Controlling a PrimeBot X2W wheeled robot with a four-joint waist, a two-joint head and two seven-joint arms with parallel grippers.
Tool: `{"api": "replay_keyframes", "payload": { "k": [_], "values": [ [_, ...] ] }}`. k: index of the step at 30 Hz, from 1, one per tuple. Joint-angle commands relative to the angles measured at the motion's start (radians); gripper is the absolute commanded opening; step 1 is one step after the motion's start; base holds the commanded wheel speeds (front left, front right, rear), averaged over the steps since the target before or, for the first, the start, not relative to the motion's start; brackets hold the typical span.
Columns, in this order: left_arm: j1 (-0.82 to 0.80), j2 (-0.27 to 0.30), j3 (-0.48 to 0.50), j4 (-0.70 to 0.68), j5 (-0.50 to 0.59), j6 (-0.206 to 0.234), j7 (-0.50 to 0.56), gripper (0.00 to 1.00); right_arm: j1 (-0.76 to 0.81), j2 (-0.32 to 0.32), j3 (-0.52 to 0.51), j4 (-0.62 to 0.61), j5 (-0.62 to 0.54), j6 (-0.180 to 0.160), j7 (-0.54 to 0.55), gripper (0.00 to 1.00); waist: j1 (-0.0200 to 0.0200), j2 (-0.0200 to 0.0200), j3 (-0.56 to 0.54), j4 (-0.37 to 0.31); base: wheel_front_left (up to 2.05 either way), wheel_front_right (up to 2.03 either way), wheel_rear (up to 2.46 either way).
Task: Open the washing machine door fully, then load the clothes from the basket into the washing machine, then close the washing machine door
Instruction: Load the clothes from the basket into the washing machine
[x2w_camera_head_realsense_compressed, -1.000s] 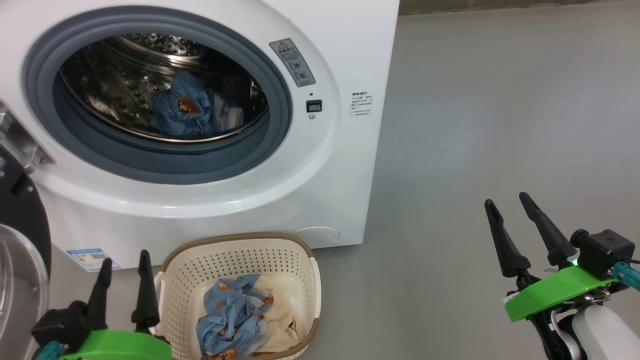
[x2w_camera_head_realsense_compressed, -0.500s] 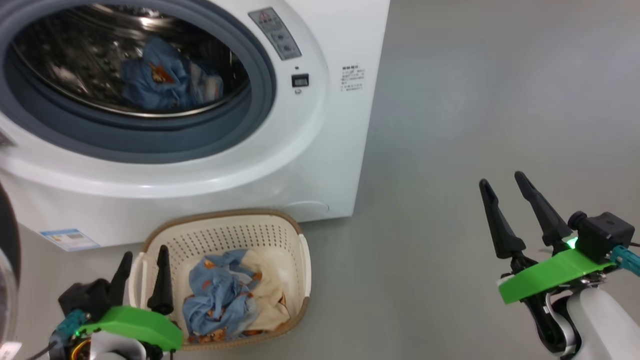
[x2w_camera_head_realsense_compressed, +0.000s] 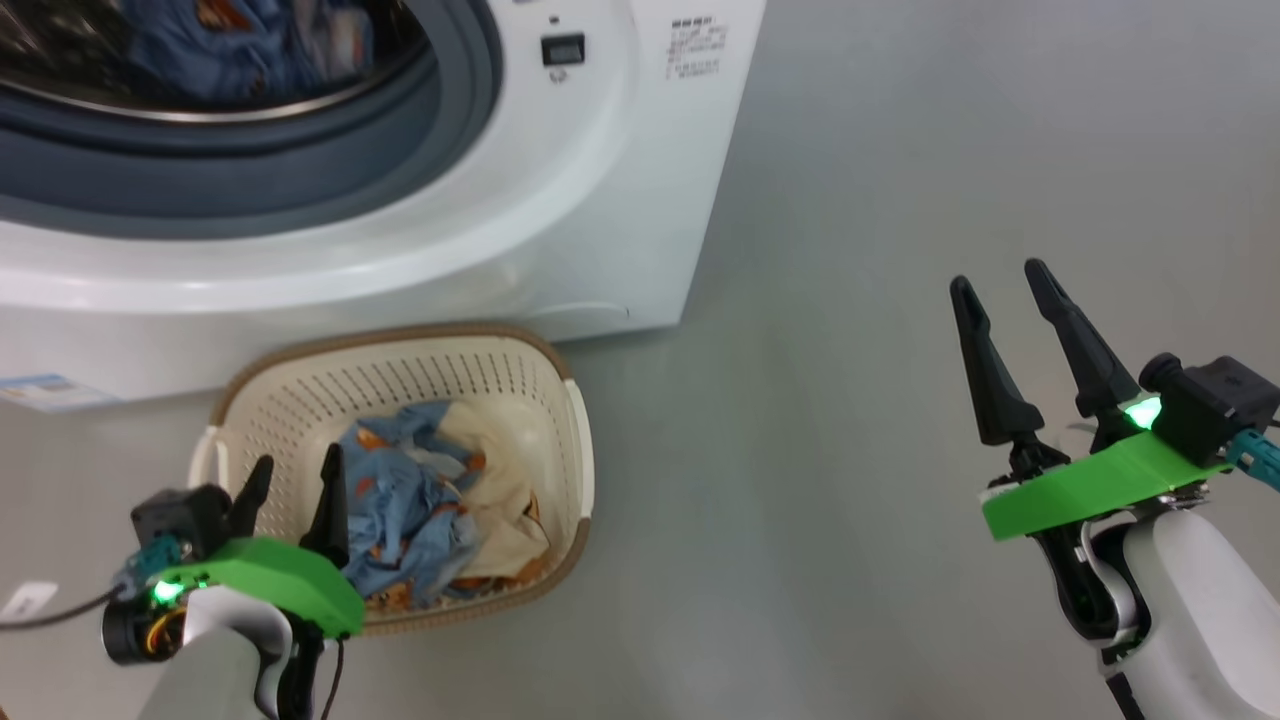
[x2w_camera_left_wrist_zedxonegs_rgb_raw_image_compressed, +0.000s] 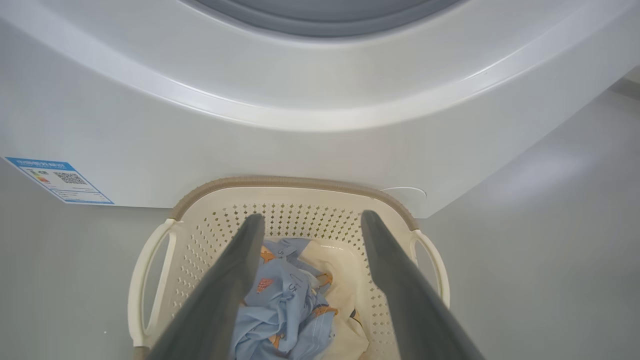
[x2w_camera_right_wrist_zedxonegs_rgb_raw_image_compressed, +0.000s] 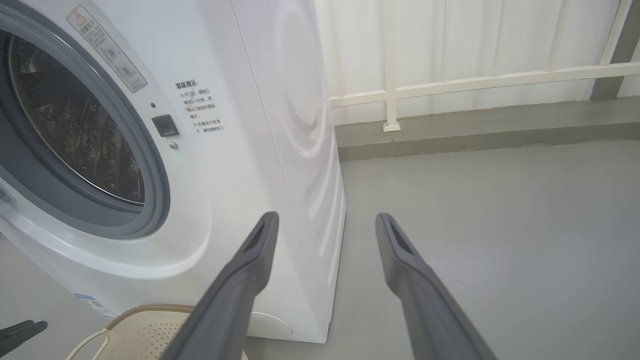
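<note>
The white washing machine (x2w_camera_head_realsense_compressed: 560, 220) stands with its round opening uncovered, and blue clothes (x2w_camera_head_realsense_compressed: 240, 45) lie in its steel drum. The washing machine door is out of view. On the floor in front sits the cream basket (x2w_camera_head_realsense_compressed: 400, 337), holding a crumpled blue and cream heap of clothes (x2w_camera_head_realsense_compressed: 420, 510). My left gripper (x2w_camera_head_realsense_compressed: 298, 460) hangs open over the basket's left side. In the left wrist view this gripper (x2w_camera_left_wrist_zedxonegs_rgb_raw_image_compressed: 312, 216) points down at the clothes (x2w_camera_left_wrist_zedxonegs_rgb_raw_image_compressed: 285, 305) with nothing between its fingers. Well to the right, above bare floor, my right gripper (x2w_camera_head_realsense_compressed: 997, 277) is open and empty.
A blue label (x2w_camera_left_wrist_zedxonegs_rgb_raw_image_compressed: 60, 180) is stuck low on the machine's front. Grey floor (x2w_camera_head_realsense_compressed: 900, 150) spreads to the right of the machine. In the right wrist view a white railing (x2w_camera_right_wrist_zedxonegs_rgb_raw_image_compressed: 475, 80) and a low kerb run behind it.
The head camera has tipped down, so the whole picture slid up. My left gripper has moved from beside the basket to over its left side. The right gripper has moved down and sideways a little, still open.
</note>
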Motion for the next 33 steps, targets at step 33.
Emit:
{"api": "replay_keyframes", "payload": {
  "k": [33],
  "values": [
    [-0.369,0.162,-0.206,0.359,-0.146,-0.005,0.193,1.00,-0.144,0.104,0.021,-0.081,-0.036,0.005,-0.008,1.00,0.0000,0.0000,0.442,-0.147,0.00,0.00,0.00]
  ]
}}
